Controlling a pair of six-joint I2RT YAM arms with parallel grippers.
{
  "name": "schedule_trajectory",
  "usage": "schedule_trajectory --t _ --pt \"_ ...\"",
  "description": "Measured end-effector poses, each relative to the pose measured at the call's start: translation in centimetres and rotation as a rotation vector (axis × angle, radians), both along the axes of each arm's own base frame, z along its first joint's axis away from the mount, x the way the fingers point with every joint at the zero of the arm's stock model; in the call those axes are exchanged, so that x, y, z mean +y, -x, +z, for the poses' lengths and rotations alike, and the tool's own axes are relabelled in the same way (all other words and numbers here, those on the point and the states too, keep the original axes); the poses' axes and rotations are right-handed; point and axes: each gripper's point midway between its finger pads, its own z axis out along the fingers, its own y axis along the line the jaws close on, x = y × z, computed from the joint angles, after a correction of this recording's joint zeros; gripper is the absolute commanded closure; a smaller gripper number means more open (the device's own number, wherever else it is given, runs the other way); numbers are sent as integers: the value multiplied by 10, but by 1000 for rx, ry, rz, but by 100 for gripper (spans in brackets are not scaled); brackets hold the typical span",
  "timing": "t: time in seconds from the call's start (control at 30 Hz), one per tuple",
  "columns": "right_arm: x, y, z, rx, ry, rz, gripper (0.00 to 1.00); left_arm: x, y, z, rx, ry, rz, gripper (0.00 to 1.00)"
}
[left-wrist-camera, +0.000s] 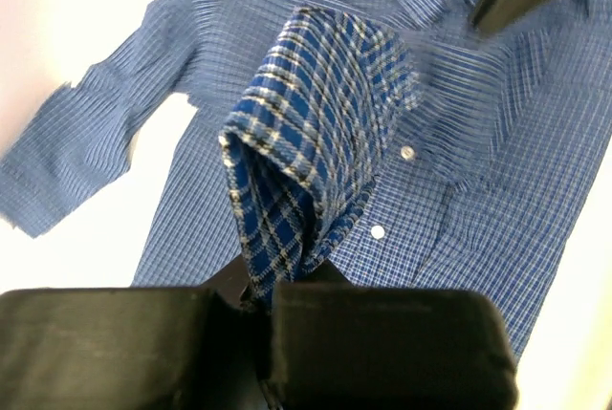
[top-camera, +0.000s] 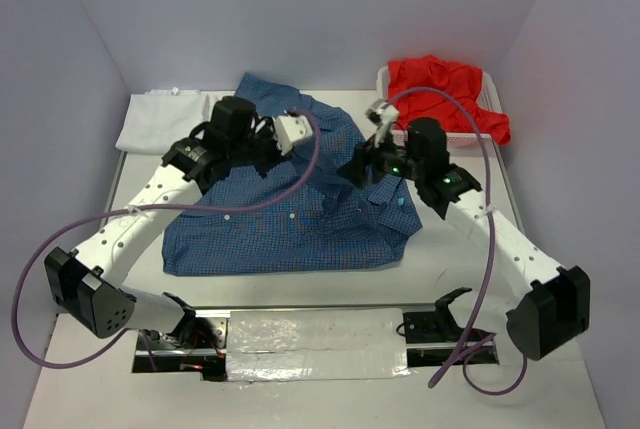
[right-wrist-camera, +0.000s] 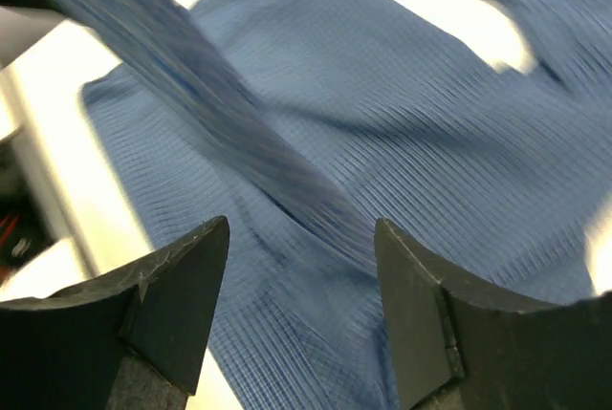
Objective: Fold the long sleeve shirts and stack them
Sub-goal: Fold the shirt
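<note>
Overhead, shows a blue checked shirt (top-camera: 290,214) spread front-up across the middle of the frame, white buttons visible, hem toward the left edge. Shows the left gripper (left-wrist-camera: 258,300) pressed together on a fold of that shirt, probably a sleeve end, raised clear of the garment's body and hanging over the button line in the left wrist view. Shows the right gripper (right-wrist-camera: 301,238) spread wide and pinching nothing, poised high above the blue cloth right of centre, with a blurred raised band of the same cloth crossing from upper left toward the gap.

Places a plain white shirt (top-camera: 150,124) at the upper left, lying flat and apparently folded, though too small to confirm. Places a red shirt (top-camera: 445,99) at the upper right, bunched and unfolded inside a white mesh basket (top-camera: 384,79).

Judged from this, early in the task. Perhaps one garment done, the blue one only at a first sleeve fold, the red one untouched, no stack built yet. Left to do: finishing the blue fold, fetching and folding the red shirt, then piling all three.
</note>
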Motion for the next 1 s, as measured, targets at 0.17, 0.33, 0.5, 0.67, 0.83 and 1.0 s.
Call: schedule_trajectory --t 0.17,0.33,0.5,0.67,0.83,1.0 --pt "-67 -17 -31 119 -37 -320 29 16 -8 14 65 49 122 100" --pt "-94 -25 -71 266 11 -503 34 37 -9 -23 130 -83 212 100" --pt "-117 -20 -110 392 63 -626 35 68 -9 -66 105 -292 222 100" --pt "-129 -17 -134 463 118 -703 30 94 37 -91 -3 -432 10 100" --pt "-139 -14 -173 573 207 -770 28 92 78 -75 -124 -380 -161 100" --pt "-145 -1 -216 713 301 -801 29 80 79 -76 -116 -348 -197 100"
